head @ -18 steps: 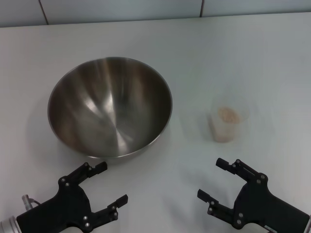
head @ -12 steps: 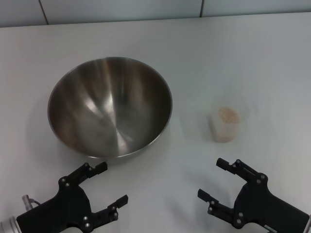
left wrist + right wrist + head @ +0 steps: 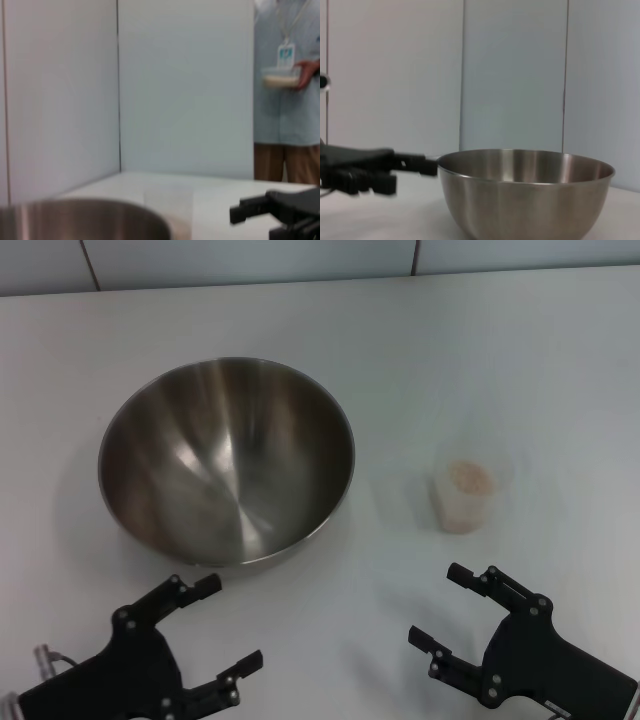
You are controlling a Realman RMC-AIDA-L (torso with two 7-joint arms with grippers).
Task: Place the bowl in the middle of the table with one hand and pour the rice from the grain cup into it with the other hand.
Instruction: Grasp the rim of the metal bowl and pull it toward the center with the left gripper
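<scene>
The steel bowl (image 3: pixel 225 460) stands empty on the white table (image 3: pixel 500 350), left of centre. The clear grain cup (image 3: pixel 465 497) stands upright to its right, with rice (image 3: pixel 468 476) inside. My left gripper (image 3: pixel 230 622) is open and empty, just in front of the bowl's near rim. My right gripper (image 3: pixel 435 605) is open and empty, in front of the cup and apart from it. The left wrist view shows the bowl's rim (image 3: pixel 75 216), the faint cup (image 3: pixel 168 212) and the right gripper (image 3: pixel 277 210). The right wrist view shows the bowl (image 3: pixel 525 195) and the left gripper (image 3: pixel 370 170).
Pale wall panels (image 3: pixel 250 260) stand behind the table's far edge. In the left wrist view a person (image 3: pixel 287 90) in a light coat stands beyond the table holding a small container. Bare table lies between the bowl and the cup.
My left gripper has risen a little. The right gripper, the bowl and the cup have not moved.
</scene>
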